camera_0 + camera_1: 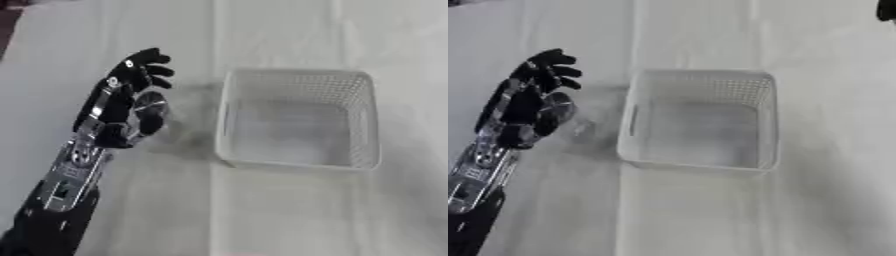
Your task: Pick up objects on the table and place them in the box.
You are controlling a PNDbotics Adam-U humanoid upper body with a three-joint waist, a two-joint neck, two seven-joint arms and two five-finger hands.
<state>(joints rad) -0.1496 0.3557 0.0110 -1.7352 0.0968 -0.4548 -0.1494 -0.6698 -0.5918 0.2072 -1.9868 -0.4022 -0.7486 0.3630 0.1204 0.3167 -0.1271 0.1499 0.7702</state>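
Note:
My left hand point(131, 95) is raised just left of the white mesh box point(366, 125), fingers curled at the top and thumb bent inward. A clear, glassy object point(577, 126) sits between thumb and fingers, and I cannot make out its shape. Nothing shows on the box's floor. In the right eye view a dark shape point(886, 10) shows at the top right corner. It looks like part of my right hand, and its fingers are not visible.
A white cloth point(262, 215) with long creases covers the table. A dark strip point(9, 25) borders the far left corner. The box's near left corner point(226, 160) lies well away from my left forearm point(74, 170).

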